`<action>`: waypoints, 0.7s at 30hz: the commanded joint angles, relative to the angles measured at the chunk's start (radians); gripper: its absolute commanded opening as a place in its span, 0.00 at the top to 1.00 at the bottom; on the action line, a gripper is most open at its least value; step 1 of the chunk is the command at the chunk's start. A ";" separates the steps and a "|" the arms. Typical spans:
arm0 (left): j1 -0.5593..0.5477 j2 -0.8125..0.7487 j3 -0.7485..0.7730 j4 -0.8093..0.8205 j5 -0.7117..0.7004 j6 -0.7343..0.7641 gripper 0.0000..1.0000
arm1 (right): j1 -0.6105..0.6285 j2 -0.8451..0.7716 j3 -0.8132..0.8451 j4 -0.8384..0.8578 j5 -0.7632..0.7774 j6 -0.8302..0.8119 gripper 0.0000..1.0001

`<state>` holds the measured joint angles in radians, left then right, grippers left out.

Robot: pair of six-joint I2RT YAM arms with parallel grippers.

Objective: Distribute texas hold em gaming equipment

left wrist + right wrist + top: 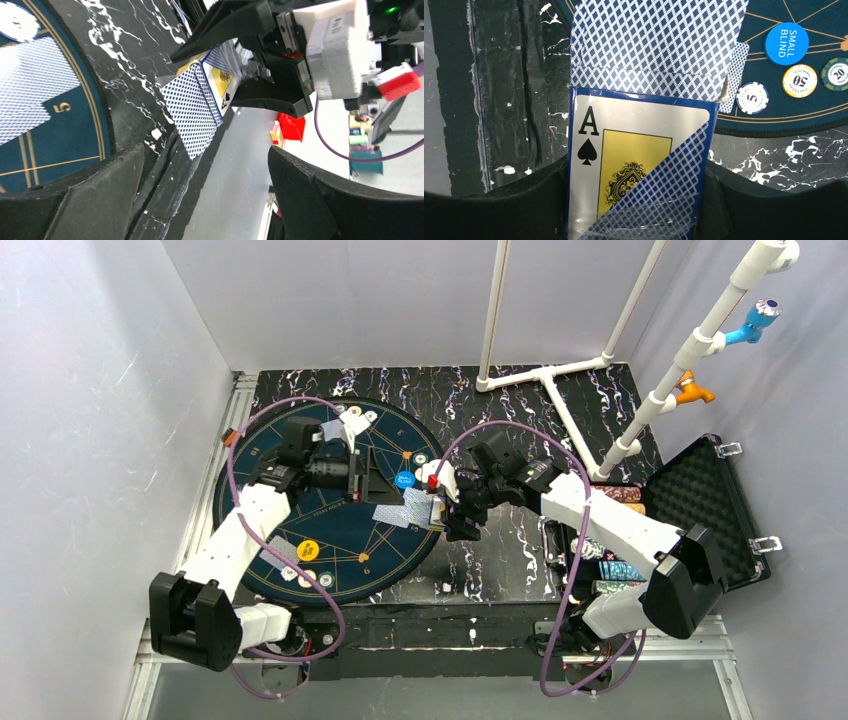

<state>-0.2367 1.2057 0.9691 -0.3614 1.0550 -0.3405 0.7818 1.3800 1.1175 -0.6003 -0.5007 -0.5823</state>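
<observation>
Over the right edge of the round mat (345, 570), the right gripper (638, 167) has its black fingers clamped on a glossy pack of cards (624, 145). The pack's face shows the ace of spades beside a yellow panel, inside a blue border. An open, creased lid flap with a blue diamond lattice juts from the pack past the fingertips. The left gripper (206, 149) faces the pack from the mat side, its matte black wedge-shaped fingers standing wide apart. On the mat just beyond the pack lie a smooth blue disc (786, 43) lettered SMALL BLIND and three round chips (799, 80) with striped edges, marked 5, 50 and 20. The mat is dark blue with thin gold lines and numerals. It lies on a black table (500, 550) veined with white like marble. An open black case (705, 505) lined in bumpy foam sits at the right, and plain pale walls stand around.
</observation>
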 commanded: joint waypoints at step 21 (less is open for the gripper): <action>-0.089 0.159 -0.027 0.077 0.006 -0.104 0.78 | 0.014 -0.033 0.062 0.016 -0.045 -0.014 0.99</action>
<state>-0.3592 1.3987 0.9615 -0.3096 1.0637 -0.4328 0.7887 1.3849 1.1439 -0.6365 -0.4923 -0.5812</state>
